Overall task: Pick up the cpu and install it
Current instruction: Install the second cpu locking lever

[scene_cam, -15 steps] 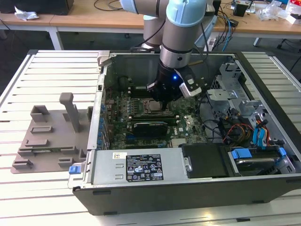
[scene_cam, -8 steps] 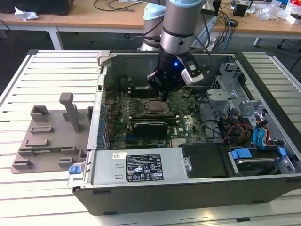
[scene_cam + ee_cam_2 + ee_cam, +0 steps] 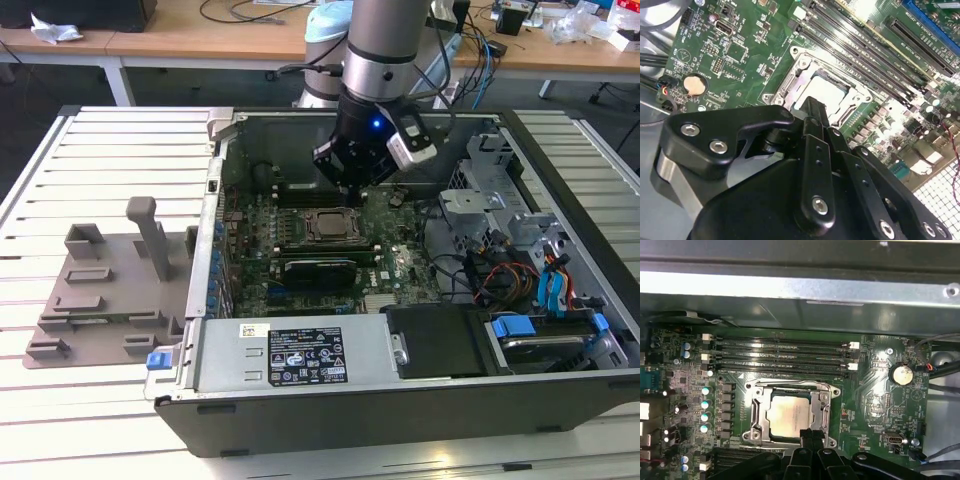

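Below end effector (image 3: 809,432) | cpu (image 3: 788,416) seated in socket | fingers closed, empty

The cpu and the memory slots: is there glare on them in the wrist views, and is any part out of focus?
In the first wrist view the cpu reflects a soft pale sheen, and the memory slots carry bright streaks; in the second wrist view the cpu looks washed out, the slots glare strongly, and the close black gripper appears slightly soft.
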You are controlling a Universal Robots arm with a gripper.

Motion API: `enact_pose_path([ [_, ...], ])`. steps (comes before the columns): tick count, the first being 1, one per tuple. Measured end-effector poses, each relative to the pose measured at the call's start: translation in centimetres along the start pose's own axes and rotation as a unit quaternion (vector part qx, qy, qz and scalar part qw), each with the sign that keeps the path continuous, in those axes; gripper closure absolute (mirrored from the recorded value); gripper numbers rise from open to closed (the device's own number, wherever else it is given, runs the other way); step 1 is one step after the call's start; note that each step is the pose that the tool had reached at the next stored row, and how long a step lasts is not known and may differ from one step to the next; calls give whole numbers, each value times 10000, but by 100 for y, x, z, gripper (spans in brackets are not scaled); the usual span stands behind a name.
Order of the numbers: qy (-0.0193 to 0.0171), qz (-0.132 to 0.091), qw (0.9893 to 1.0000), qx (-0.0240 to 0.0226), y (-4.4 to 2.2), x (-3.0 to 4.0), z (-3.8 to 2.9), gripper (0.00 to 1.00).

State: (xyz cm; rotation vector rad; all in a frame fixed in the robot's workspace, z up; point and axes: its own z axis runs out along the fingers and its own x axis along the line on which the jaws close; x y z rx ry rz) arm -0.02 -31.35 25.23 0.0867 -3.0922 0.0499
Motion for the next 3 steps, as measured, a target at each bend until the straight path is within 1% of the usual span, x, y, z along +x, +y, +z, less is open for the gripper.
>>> enact_pose_path([
  [3, 0, 0, 10000, 0, 0, 0, -3, 89],
])
